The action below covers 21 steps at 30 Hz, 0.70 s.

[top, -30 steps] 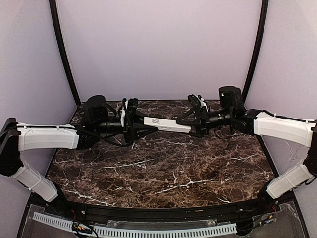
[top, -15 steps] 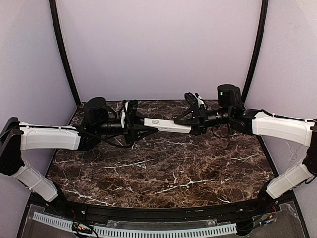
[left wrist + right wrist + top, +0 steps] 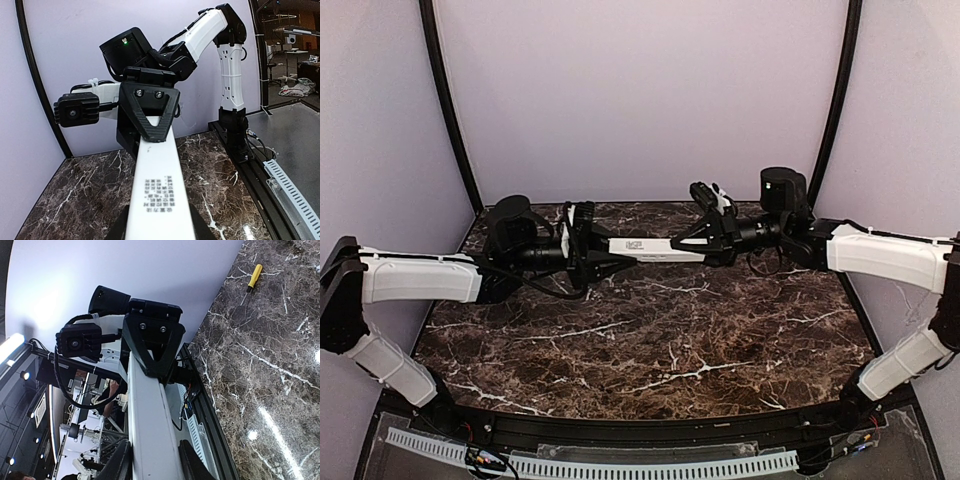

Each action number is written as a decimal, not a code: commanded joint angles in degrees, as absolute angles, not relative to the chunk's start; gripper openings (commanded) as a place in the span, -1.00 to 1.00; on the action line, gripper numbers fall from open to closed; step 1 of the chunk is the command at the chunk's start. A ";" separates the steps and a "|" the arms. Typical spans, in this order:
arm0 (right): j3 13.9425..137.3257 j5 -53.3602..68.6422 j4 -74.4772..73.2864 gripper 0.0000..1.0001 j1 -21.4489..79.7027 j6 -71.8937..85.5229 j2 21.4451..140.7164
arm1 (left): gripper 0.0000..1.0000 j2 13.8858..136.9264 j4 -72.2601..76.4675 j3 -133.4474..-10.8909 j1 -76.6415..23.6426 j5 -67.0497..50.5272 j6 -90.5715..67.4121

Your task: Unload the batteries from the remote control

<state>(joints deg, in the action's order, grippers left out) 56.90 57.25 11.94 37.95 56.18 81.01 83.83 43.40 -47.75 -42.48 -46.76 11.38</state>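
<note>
Left end effector [image 3: 605, 247] is gripping the left end of the remote control [image 3: 655, 248], holding it in the air above the far side of the table [image 3: 650, 340]. The right end effector [image 3: 705, 238] is flanking the remote's right end with its jaws narrow, and I cannot tell whether they are clamping. I am judging this the two-handed hold ahead of opening, and next I am needing the back recess turned into view. I am counting one remote, one yellow stick [image 3: 255, 277] lying on the table, and no batteries showing.
</note>
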 commanded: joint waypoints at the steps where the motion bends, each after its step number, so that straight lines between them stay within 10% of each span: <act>1: 57.92 57.20 11.49 -0.53 39.15 55.46 80.93 | -0.99 83.59 44.12 -47.54 -42.97 -46.04 10.90; 9: 57.84 57.04 11.60 -0.55 39.37 55.27 80.66 | -0.99 83.37 44.39 -47.80 -42.96 -46.23 10.55; 15: 58.99 56.41 7.29 0.55 39.38 53.56 79.98 | -0.99 83.26 45.07 -47.52 -42.97 -46.77 9.94; 21: 60.92 54.06 -2.89 0.69 38.47 49.68 78.20 | -0.99 82.73 44.53 -46.58 -42.95 -46.47 10.61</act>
